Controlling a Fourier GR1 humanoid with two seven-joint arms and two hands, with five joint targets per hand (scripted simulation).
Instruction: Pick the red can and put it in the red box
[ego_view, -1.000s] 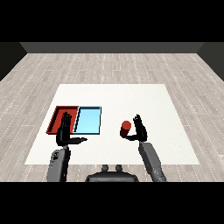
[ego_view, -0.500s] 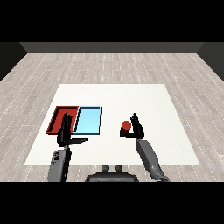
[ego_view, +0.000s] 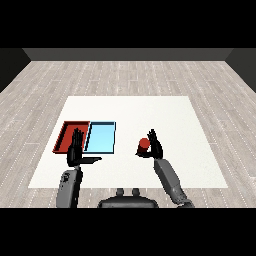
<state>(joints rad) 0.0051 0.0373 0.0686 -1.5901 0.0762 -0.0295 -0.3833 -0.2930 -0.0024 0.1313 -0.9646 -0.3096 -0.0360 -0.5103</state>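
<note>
No text, label, brand, number or sign is showing legibly anywhere in the head view. The red can (ego_view: 144, 145), the red tray (ego_view: 63, 138), the light blue tray (ego_view: 101, 138) and the white table (ego_view: 170, 115) are all showing plain surfaces with nothing readable on them.
</note>
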